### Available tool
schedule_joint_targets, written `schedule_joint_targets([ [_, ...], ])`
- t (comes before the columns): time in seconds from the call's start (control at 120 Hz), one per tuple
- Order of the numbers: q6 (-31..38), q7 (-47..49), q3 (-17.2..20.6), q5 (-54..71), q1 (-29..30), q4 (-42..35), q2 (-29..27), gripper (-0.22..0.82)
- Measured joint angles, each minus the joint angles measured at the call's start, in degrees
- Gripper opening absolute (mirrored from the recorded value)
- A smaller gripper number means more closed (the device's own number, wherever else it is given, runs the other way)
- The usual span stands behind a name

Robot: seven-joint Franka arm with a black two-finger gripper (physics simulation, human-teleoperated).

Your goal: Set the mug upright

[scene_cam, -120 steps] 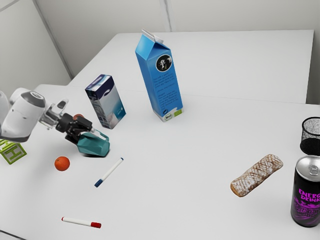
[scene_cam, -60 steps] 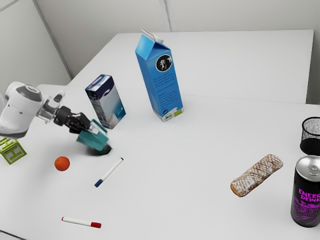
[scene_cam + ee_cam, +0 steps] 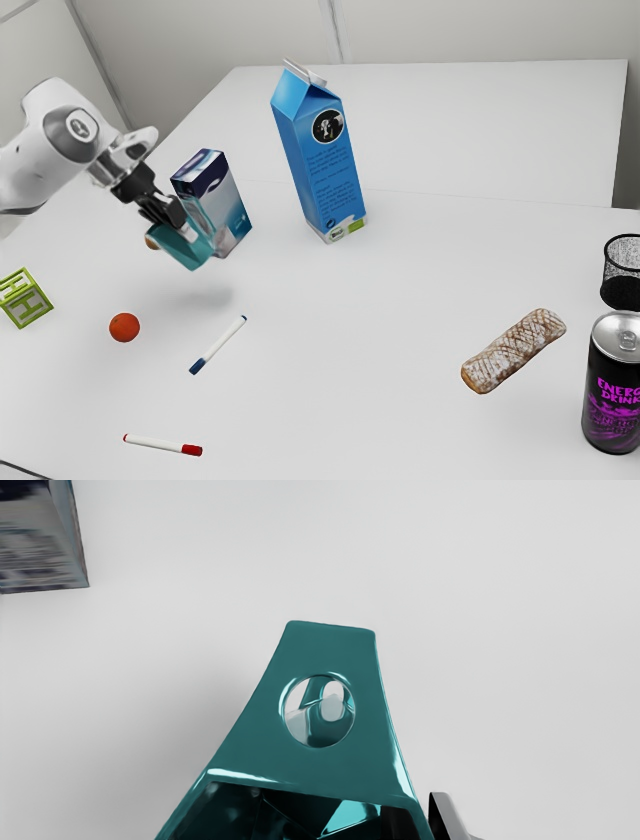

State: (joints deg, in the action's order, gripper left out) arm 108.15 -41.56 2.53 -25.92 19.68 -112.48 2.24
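Holding the teal mug (image 3: 180, 248) tilted, in the air over the table (image 3: 400, 290).
Gripper (image 3: 177, 222) pinching the mug's wall, one finger outside it, the other within the opening; mug's shadow (image 3: 205, 297) on the tabletop, apart from it. Wrist view: small carton (image 3: 37, 545) stands apart from the mug. Orange (image 3: 124, 327) near two markers.

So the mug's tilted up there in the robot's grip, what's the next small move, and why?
Probably turn the wrist to level the mug before lowering it: the fingers have its wall between them, and it hangs tilted above the table, its shadow apart from it.
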Motion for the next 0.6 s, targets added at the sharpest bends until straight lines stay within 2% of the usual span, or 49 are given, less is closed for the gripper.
schedule_joint_targets([
  [0.192,0.4,6.9,0.1,11.9,-6.3,-1.7,-3.7,-0.17],
  [0.308,3.7,11.1,0.4,16.8,-9.0,-5.7,-5.0,-0.18],
  [0.6,15.9,19.2,1.1,22.8,-7.0,-12.7,-5.5,-0.17],
])
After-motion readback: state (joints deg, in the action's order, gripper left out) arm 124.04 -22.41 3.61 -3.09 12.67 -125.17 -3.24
